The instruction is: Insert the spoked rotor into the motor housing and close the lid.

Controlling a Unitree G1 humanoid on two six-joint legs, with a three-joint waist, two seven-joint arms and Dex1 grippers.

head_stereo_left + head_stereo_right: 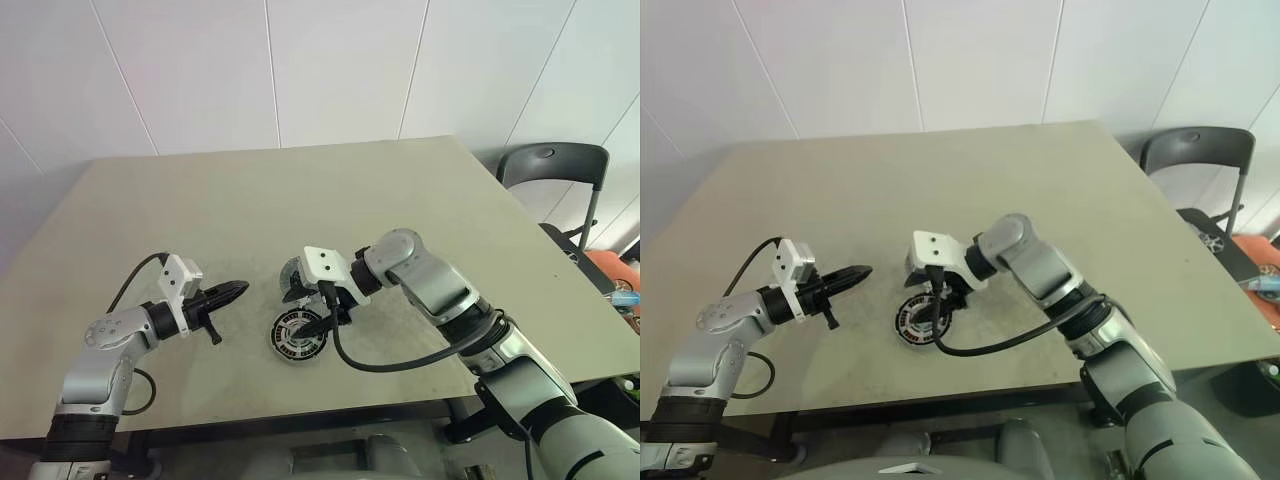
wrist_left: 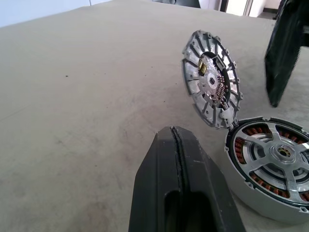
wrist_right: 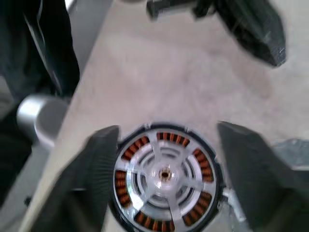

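The motor housing (image 1: 298, 338) lies flat on the table (image 1: 300, 200), its copper windings (image 3: 130, 151) showing. The spoked rotor (image 3: 164, 175) sits inside it, pale spokes over the windings. The lid (image 2: 211, 84) stands tilted on edge, leaning up from the housing's far rim with its inner face showing. My right gripper (image 3: 169, 145) hovers just above the housing, open, one finger (image 3: 96, 164) on each side of the disc and nothing held. My left gripper (image 1: 236, 291) is shut and empty, pointing at the housing from a short way to its left.
A black cable (image 1: 385, 362) loops from the right wrist over the table near the front edge. A dark chair (image 1: 555, 165) stands beyond the table's right corner, with an orange object (image 1: 615, 272) on the floor beside it.
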